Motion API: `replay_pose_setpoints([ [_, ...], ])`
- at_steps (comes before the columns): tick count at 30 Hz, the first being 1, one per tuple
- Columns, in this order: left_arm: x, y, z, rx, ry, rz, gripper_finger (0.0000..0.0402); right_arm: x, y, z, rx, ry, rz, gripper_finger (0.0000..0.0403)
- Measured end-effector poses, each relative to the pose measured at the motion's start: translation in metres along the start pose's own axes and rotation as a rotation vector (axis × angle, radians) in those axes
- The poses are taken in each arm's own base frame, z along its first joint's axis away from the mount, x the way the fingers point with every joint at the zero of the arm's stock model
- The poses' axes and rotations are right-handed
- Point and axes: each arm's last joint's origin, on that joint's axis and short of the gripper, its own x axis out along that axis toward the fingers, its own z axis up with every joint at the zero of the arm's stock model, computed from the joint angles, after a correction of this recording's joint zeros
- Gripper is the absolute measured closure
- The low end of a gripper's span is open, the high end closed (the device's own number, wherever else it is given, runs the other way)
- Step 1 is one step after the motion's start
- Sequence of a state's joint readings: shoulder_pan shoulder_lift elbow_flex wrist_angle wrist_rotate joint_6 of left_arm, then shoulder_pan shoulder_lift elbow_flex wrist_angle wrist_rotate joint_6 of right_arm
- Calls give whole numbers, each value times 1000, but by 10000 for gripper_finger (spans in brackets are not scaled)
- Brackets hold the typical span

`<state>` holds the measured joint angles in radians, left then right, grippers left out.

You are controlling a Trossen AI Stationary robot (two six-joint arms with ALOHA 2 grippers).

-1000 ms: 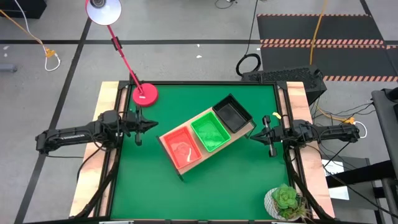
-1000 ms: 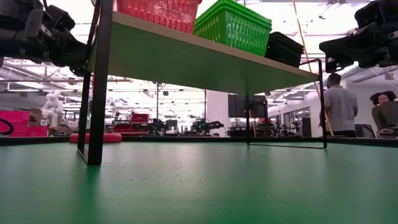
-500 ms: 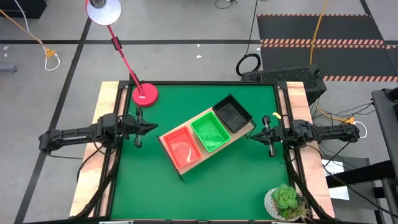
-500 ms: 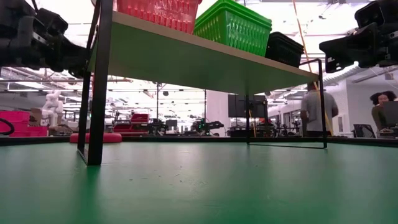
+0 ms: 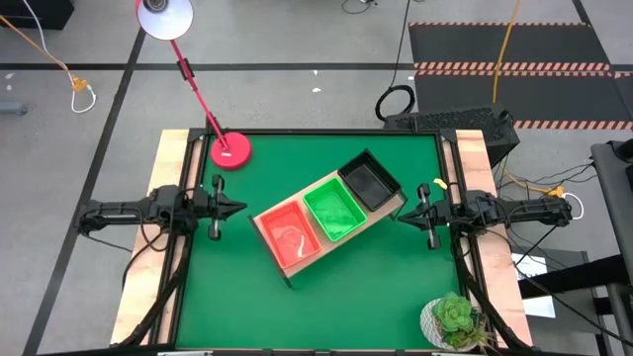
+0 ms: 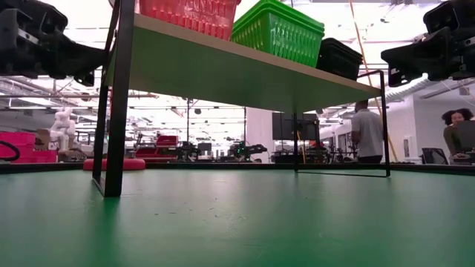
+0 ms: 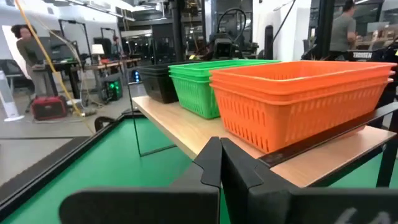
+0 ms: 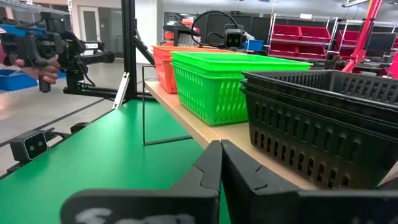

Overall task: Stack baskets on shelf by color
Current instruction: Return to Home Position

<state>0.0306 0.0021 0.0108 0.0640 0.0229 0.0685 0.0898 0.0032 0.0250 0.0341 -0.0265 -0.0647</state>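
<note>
The shelf (image 5: 395, 205) is a light wooden board on a thin black frame, standing slantwise on the green table. Three stacks of baskets rest on it: orange-red (image 5: 292, 235) at the near-left end, green (image 5: 334, 210) in the middle, black (image 5: 370, 183) at the far-right end. The left wrist view shows the orange-red stack (image 7: 298, 99) closest, and the right wrist view shows the black stack (image 8: 323, 118) closest. My left gripper (image 5: 237, 208) hovers shut, level, left of the shelf. My right gripper (image 5: 401, 216) hovers shut, level, off the shelf's right end. Neither touches anything.
A red desk lamp stands with its round base (image 5: 229, 150) at the table's far-left corner. A white pot with a succulent (image 5: 453, 321) sits at the near-right corner. Pale wooden strips (image 5: 168, 158) edge the table. People (image 6: 365, 133) move in the room behind.
My left gripper has moved a little toward the table's near edge, still shut. The right arm and the baskets have kept still. A person in the room behind has walked leftward.
</note>
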Motion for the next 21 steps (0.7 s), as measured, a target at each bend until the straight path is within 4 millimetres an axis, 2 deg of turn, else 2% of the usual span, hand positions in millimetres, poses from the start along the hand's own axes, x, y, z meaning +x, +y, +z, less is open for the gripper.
replay_pose_setpoints([
  [13, 0, -2, 1, 27, -5, 26, 401, 0, 0, 0, 0, 0, 0, 403],
  [21, 0, -2, 1, -24, -6, 16, 388, 0, 0, 0, 0, 0, 0, 403],
])
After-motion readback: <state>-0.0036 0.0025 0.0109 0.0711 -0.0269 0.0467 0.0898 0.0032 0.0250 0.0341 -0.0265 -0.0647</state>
